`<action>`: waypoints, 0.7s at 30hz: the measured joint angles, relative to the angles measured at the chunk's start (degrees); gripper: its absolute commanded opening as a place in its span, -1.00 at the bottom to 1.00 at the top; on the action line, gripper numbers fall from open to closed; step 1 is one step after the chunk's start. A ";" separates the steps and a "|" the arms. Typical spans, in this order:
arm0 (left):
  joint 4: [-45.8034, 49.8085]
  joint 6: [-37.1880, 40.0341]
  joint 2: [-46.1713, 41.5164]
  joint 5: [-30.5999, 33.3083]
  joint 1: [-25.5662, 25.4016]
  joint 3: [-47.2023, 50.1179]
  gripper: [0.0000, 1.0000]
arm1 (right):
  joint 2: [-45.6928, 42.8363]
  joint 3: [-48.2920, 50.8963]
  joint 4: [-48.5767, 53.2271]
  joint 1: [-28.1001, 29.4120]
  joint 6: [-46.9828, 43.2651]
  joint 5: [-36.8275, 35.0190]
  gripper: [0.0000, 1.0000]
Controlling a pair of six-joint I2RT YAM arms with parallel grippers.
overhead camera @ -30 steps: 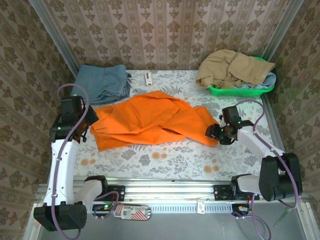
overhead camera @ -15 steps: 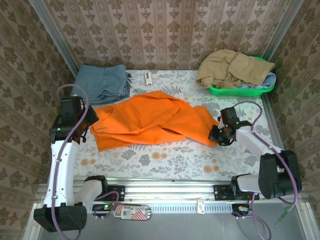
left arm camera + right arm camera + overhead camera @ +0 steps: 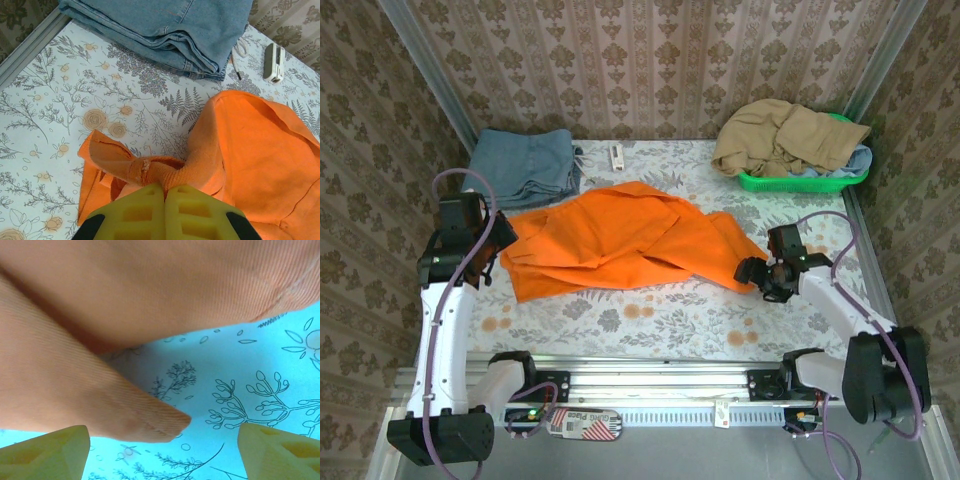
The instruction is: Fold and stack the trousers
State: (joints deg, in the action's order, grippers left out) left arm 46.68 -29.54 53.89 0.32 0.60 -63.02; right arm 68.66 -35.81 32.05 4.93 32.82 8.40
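My left gripper (image 3: 164,191) pinched a bunched corner of the trousers (image 3: 250,150). My right gripper (image 3: 162,440) gaped around a leg tip so shallowly that I feared it might slip out.

We read no legible text: the white sticker with red print (image 3: 585,422) on the grey metal rail (image 3: 720,412), lower centre of the top view, is too small.

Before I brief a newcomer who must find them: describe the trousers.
On the floral table, at its middle, lies one spread-out garment, the trousers. They alone are bright orange; the folded jeans far left are blue, the heap in the basket tan.
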 measured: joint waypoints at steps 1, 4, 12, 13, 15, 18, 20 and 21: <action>0.00 0.00 0.00 -0.13 0.00 0.00 -1.00 | 1.62 0.04 -0.94 -0.33 0.00 0.87 0.33; 0.00 0.00 0.00 -0.17 0.00 0.00 -1.00 | 4.61 0.04 -3.91 -0.72 0.15 3.85 -0.20; 0.81 0.00 0.00 -0.17 0.00 -1.25 -1.00 | 1.11 -0.26 -4.37 -0.76 0.20 7.34 -1.00; 1.16 0.04 0.00 -0.15 0.00 -1.92 -1.00 | -1.11 -0.72 -3.13 -0.74 0.24 7.04 -1.00; 1.81 0.24 0.09 -0.11 0.04 -3.54 -1.00 | -5.77 -2.93 -0.42 -0.74 0.20 6.05 -1.00; 3.58 1.14 0.17 0.13 1.09 -7.48 -1.00 | -9.60 -11.61 3.93 -0.68 -0.42 2.62 -1.00; 4.79 1.95 0.33 0.37 2.54 -10.62 -1.00 | -9.33 -19.23 5.05 -0.83 -1.51 -0.79 -1.00; 5.16 2.40 0.48 0.37 3.45 -12.09 -1.00 | -8.76 -22.29 5.31 -0.96 -1.84 -2.21 -1.00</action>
State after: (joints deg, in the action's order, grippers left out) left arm 51.83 -27.14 54.37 0.69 4.05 -75.11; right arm 59.90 -58.11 37.36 3.97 30.98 6.20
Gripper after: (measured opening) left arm 0.050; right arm 0.077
